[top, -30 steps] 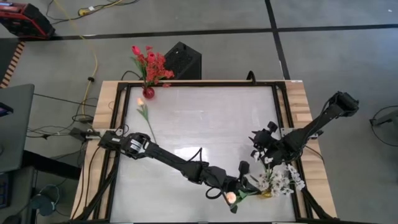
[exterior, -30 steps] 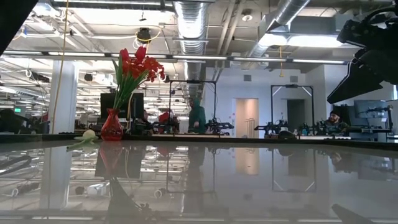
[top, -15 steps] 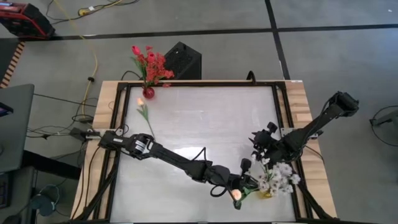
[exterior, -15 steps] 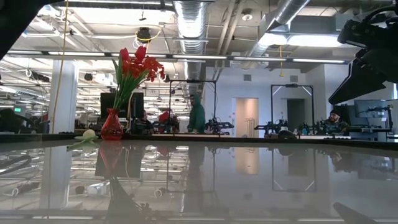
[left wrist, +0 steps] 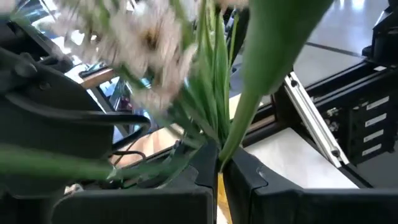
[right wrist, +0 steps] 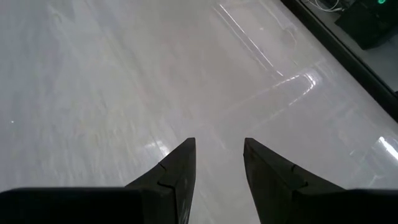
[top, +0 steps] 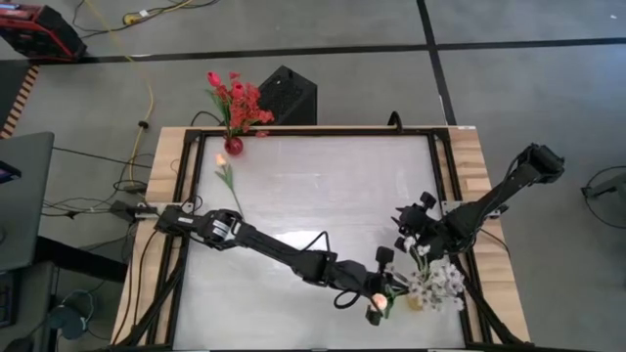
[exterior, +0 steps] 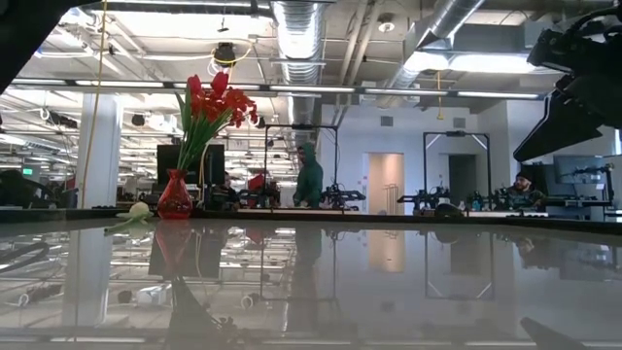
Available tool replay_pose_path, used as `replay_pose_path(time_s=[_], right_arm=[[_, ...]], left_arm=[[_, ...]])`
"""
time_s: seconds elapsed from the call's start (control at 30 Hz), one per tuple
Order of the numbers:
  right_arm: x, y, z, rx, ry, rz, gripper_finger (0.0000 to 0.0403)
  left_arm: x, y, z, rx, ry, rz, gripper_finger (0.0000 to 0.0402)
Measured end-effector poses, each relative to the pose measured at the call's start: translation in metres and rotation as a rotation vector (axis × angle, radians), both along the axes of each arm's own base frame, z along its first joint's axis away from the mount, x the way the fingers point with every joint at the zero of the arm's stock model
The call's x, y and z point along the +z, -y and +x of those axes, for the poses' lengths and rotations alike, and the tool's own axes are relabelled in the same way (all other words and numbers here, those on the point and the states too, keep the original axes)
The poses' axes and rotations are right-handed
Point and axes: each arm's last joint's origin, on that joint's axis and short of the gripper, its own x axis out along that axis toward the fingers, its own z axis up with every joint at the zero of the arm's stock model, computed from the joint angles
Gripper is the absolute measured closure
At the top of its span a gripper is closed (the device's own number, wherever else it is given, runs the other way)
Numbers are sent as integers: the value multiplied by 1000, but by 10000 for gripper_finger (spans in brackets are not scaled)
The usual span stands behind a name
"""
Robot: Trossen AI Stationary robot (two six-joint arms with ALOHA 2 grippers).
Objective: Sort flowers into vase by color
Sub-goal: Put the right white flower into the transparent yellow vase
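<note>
The left arm reaches diagonally across the white desk to its near right corner. Its tool sits there among the white blossoms, just beside a small yellowish vase that holds them. In the left wrist view the two dark fingers are drawn almost together on a green flower stem, with only a thin gap between them where the stem passes. A pale orange tulip bud shows at the tool in the high view, a little left of the white cluster.

The right arm comes in from the right edge of the desk and its tool hangs over the surface just behind the white blossoms, apart from them. The right wrist view shows its fingers spread with a clear gap, nothing between them, bare desk below.

At the far left corner a red vase stands upright with red clustered blooms and red-pink tulips in it. Just in front of it one loose orange tulip lies flat on the desk, well apart from both tools. The low view shows the same red vase at the far edge.

Beyond the desk a person in a green hooded top stands among other equipment, and another person is at the right.
</note>
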Motion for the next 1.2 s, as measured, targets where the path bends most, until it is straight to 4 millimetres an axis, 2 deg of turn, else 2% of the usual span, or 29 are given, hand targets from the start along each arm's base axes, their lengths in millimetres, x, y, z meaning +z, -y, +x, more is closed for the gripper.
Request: replay_pose_path(time_s=[0.13, 0.23, 0.37, 0.57, 0.73, 1.2], right_arm=[[10, 1, 2, -16, -8, -8, 243], [17, 0, 2, -26, -33, 49, 243], [22, -1, -1, -84, -76, 175, 246], [18, -1, -11, -184, -145, 291, 256], [15, -4, -22, -226, -341, 437, 269], [15, -14, -29, 126, -707, 580, 309]], left_arm=[[19, 1, 1, 1, -55, 11, 401], [32, 0, -1, 6, -121, 5, 401], [36, -1, -4, 12, -215, 16, 401], [35, -1, -5, 15, -235, 24, 401], [36, -1, -5, 13, -223, 23, 401], [35, 0, -5, 17, -236, 6, 401]])
